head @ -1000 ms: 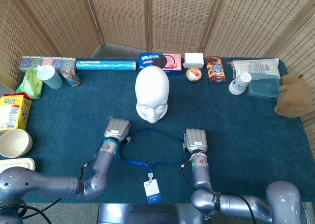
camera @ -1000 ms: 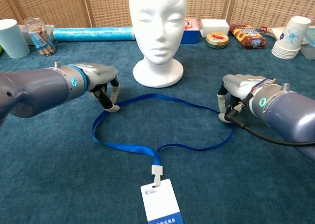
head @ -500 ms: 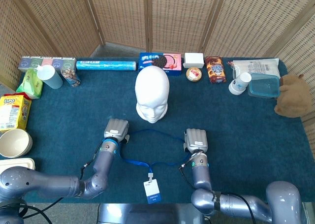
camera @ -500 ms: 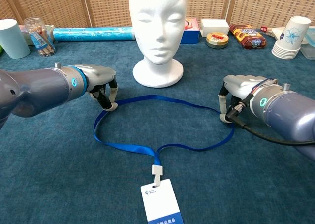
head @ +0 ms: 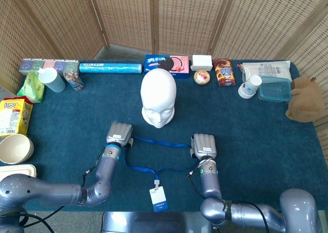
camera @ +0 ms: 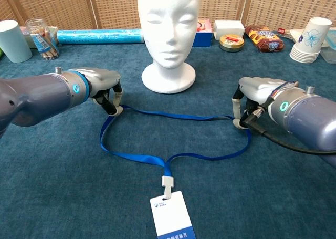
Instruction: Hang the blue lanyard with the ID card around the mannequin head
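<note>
The blue lanyard [camera: 173, 116] lies in a loop on the blue tablecloth, its far side pulled almost straight between my two hands. Its white ID card [camera: 172, 215] rests at the table's near edge, also seen as the card [head: 158, 198] from the head. My left hand [camera: 101, 87] pinches the lanyard's left end with curled fingers; the same left hand [head: 119, 134] shows in the head view. My right hand [camera: 253, 100] pinches the right end, seen from above as the right hand [head: 203, 146]. The white mannequin head [camera: 168, 33] stands upright just behind the loop.
Along the back edge stand a blue roll [head: 110, 68], a cookie box [head: 166, 64], snack packs [head: 224, 71], paper cups [camera: 310, 40] and a plastic container [head: 274, 88]. A light-blue cup [camera: 11, 41] and jar [camera: 40, 38] are far left. A bowl [head: 14, 148] and biscuit pack [head: 11, 115] sit left.
Both hands have barely moved, but the far side of the lanyard went from a slack arc to a nearly straight, taut line. The card stays put.
</note>
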